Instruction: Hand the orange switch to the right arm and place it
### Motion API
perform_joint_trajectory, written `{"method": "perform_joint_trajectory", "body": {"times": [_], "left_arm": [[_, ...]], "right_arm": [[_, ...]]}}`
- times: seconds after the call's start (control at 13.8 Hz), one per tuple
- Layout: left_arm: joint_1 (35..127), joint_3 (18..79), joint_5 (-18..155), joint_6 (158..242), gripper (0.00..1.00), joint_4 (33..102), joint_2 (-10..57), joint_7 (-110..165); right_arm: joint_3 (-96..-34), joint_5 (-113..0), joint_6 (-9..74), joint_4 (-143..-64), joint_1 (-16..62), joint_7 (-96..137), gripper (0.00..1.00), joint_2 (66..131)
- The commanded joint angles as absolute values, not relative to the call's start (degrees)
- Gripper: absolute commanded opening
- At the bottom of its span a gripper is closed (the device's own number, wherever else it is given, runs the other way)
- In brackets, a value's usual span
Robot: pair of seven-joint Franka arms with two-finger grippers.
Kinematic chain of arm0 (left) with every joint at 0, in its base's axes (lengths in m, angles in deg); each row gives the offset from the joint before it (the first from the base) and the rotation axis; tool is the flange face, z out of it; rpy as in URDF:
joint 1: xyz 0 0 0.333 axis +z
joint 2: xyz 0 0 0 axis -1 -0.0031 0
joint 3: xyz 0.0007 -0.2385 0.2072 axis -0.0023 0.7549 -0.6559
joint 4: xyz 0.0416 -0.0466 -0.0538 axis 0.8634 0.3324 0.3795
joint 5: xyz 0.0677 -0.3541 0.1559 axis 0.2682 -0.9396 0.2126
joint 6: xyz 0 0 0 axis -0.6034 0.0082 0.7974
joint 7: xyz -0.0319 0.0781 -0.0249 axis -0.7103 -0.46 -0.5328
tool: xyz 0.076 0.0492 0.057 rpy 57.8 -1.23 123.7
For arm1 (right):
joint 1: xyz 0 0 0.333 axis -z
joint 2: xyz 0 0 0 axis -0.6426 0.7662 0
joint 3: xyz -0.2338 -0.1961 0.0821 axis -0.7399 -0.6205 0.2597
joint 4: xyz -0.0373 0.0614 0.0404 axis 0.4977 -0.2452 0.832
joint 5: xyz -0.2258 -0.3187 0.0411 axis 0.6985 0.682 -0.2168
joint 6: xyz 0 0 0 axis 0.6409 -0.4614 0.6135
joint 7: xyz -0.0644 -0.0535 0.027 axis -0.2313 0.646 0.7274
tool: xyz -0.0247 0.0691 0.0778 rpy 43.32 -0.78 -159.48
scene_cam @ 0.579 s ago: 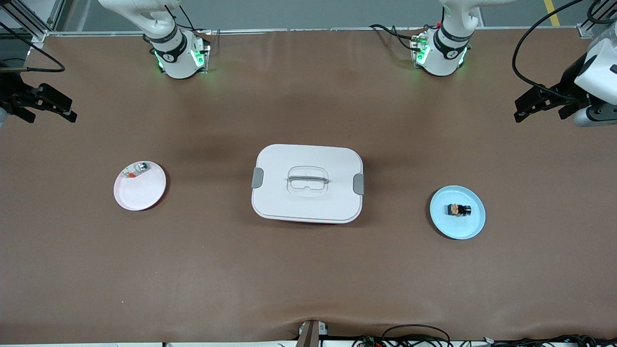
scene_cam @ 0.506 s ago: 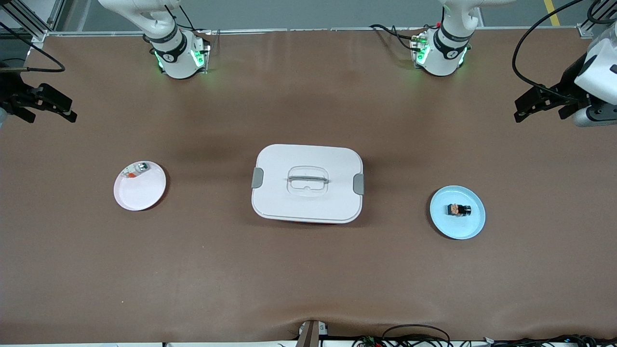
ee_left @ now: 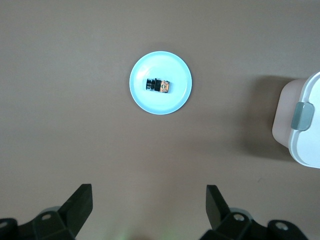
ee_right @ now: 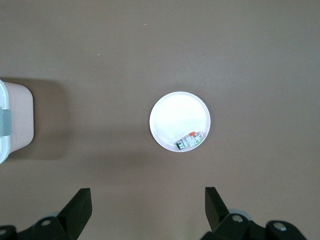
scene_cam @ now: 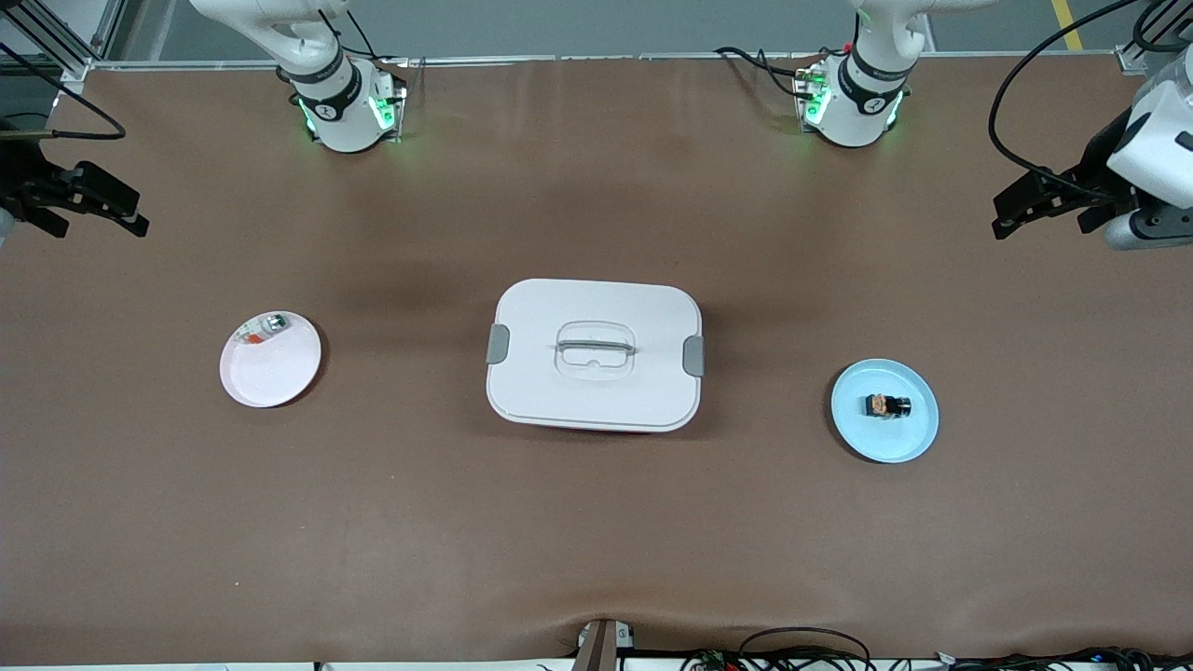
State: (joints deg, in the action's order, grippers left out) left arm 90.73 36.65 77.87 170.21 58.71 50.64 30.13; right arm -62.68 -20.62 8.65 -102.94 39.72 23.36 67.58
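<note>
Front view, catalogue of the table (scene_cam: 596, 540), placed against the white lidded box (scene_cam: 595, 355) at centre.

- Orange switch (scene_cam: 886, 406): lies on the blue plate (scene_cam: 918, 433), which sits toward the left arm's end of the table from the box, a little nearer the front camera. Untouched.
- White plate (scene_cam: 266, 377): toward the right arm's end from the box; a small whitish piece with green and red bits (scene_cam: 262, 328) rests at its rim.
- Left end effector (scene_cam: 1021, 203): high over the table edge at the left arm's end, well apart from the box and the blue plate; fingers (ee_left: 80, 202) spread wide, empty.
- Right end effector (scene_cam: 93, 200): over the table edge at the right arm's end, well apart from the box; fingers (ee_right: 80, 205) spread, empty. This arm waits.

Progress, as judged: nothing done. Pickup, handover to the right arm and placing all remain.

Change from the earlier frames: the left arm's wrist has shifted slightly; plates, box and switch are unmoved.
</note>
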Motion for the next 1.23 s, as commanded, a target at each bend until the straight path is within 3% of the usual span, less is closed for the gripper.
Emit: {"method": "perform_joint_trajectory", "body": {"times": [0.0,0.36,0.8,1.16], "left_arm": [[90.8,36.7,78.1,170.1,1.0,56.7,46.9,29.1],[91.9,36.7,80.0,180.1,1.0,65.2,46.7,27.1],[91.9,36.8,81.8,199.4,1.0,78.3,45.9,25.8],[91.9,36.9,83.1,211.2,1.0,79.5,36.6,25.8]], "right_arm": [[-62.1,-19.8,8.7,-103.0,40.2,22.8,1.0,67.0],[-62.1,-19.8,8.7,-103.0,39.9,22.8,1.0,67.0],[-62.1,-19.8,8.7,-103.0,39.8,22.7,1.0,67.0],[-62.1,-19.7,8.7,-102.9,39.9,22.7,1.0,67.0]]}}
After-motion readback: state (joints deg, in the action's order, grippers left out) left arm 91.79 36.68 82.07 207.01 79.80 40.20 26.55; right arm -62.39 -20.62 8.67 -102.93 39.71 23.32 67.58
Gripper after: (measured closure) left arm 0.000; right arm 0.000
